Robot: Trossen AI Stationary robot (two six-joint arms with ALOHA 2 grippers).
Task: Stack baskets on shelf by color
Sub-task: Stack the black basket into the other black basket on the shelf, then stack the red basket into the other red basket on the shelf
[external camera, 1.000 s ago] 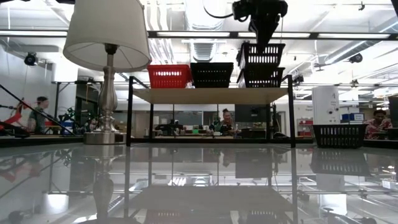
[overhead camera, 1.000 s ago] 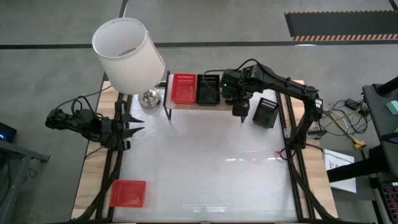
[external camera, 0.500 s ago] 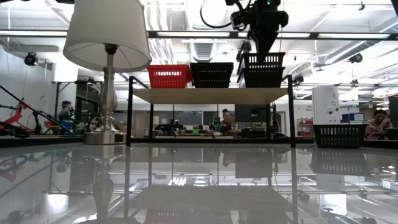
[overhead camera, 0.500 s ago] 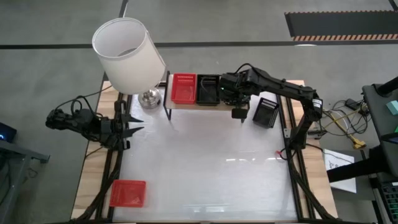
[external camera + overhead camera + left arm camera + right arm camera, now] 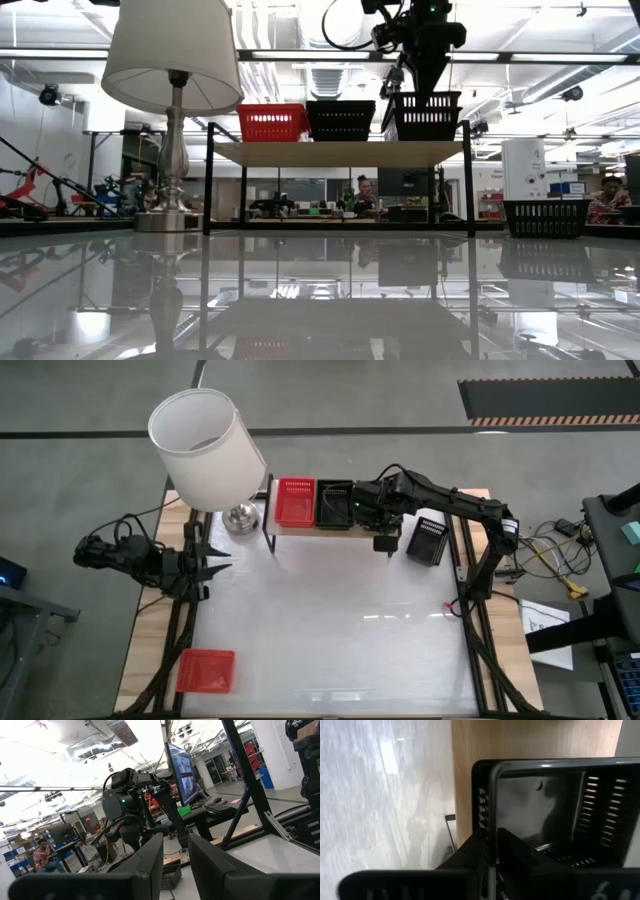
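Note:
The shelf (image 5: 340,153) stands at the table's far edge, and its plank (image 5: 306,529) carries a red basket (image 5: 295,502) at its left end and a black basket (image 5: 333,505) in the middle. At its right end my right gripper (image 5: 425,84) is opening on a black basket (image 5: 428,100). That basket sits nested in another black basket (image 5: 428,125) resting on the plank. In the high view the arm hides most of this pair. My left gripper (image 5: 216,565) waits open at the table's left edge. My right gripper is letting go of the upper black basket's side wall (image 5: 488,815), near its rim. One finger (image 5: 520,851) is inside the basket and the other finger (image 5: 469,851) outside. The fingers come from above, pointing down. The basket sits level, nested in the black basket beneath it.
A lamp with a white shade (image 5: 205,445) and a metal base (image 5: 240,517) stands left of the shelf. A lone black basket (image 5: 430,540) lies on the table right of the shelf, and a red basket (image 5: 205,670) lies at the near left corner. People show in the room beyond the table.
My right gripper has come down over the shelf's right end. The black basket it is letting go of hovered above the one on the plank a second ago. It has since sunk into that basket and sits nested.

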